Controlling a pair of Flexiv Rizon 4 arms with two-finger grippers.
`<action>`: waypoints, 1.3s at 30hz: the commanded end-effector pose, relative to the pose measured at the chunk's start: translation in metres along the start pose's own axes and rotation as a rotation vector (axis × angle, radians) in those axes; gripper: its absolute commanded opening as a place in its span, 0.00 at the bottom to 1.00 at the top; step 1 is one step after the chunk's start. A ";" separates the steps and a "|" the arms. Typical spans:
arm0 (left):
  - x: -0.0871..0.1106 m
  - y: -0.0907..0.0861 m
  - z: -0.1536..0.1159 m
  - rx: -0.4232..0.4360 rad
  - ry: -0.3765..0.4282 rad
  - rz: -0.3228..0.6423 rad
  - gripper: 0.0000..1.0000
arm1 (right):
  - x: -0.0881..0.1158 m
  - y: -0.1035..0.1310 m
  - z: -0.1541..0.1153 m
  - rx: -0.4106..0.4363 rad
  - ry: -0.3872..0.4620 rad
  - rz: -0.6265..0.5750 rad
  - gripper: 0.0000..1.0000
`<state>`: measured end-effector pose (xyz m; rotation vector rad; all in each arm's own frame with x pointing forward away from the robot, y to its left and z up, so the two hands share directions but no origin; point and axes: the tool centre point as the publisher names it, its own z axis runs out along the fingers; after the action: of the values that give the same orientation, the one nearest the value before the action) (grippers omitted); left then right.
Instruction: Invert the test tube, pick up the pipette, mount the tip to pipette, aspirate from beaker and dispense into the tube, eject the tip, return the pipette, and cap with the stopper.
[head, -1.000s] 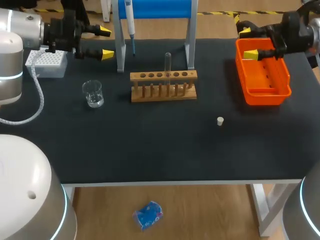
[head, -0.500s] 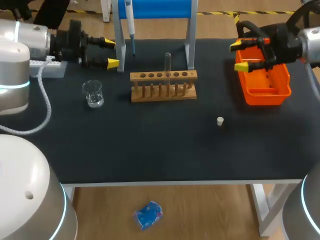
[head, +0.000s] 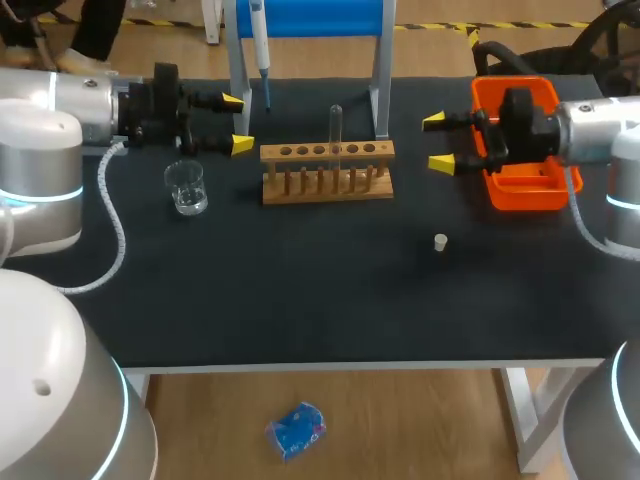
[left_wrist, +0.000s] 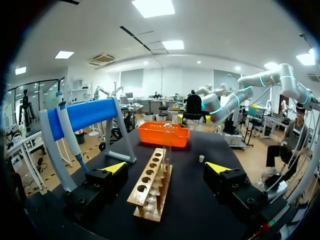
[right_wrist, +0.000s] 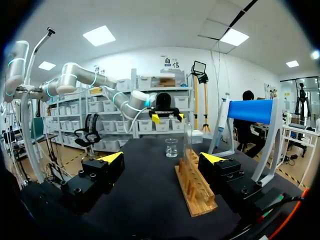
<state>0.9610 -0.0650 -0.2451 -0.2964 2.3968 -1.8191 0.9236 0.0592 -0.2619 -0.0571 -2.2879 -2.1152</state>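
Note:
A clear test tube (head: 335, 125) stands upside down in the wooden rack (head: 327, 171) at mid-table. The pipette (head: 261, 40) hangs on the blue stand (head: 310, 17) behind it. A glass beaker (head: 187, 187) sits left of the rack, and a small white stopper (head: 440, 241) lies to the front right. My left gripper (head: 236, 122) is open just off the rack's left end, level with the tube (left_wrist: 167, 145). My right gripper (head: 437, 142) is open off the rack's right end, facing the rack (right_wrist: 195, 187) and the tube (right_wrist: 188, 140). Neither holds anything.
An orange bin (head: 524, 186) stands at the right edge, partly behind my right wrist. The stand's legs (head: 240, 90) rise close behind the rack. Bare black mat (head: 300, 290) spreads in front of the rack toward the near edge.
Both arms have swung inward toward the rack. The left gripper moved right from the back left corner, and the right gripper moved left off the orange bin. Both stayed open.

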 end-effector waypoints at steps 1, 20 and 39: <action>0.001 0.000 -0.001 0.001 -0.001 0.001 1.00 | -0.001 0.000 -0.001 0.002 0.004 0.000 1.00; 0.001 0.000 -0.001 0.001 -0.001 0.001 1.00 | -0.030 -0.004 0.054 0.138 0.024 -0.072 1.00; -0.013 0.027 0.030 -0.226 0.047 -0.029 1.00 | -0.049 0.002 0.096 0.096 0.052 -0.091 1.00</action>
<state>0.9698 -0.0792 -0.2748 -0.3193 2.6270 -1.5922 0.9675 0.1477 -0.2661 0.0963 -2.4093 -2.0146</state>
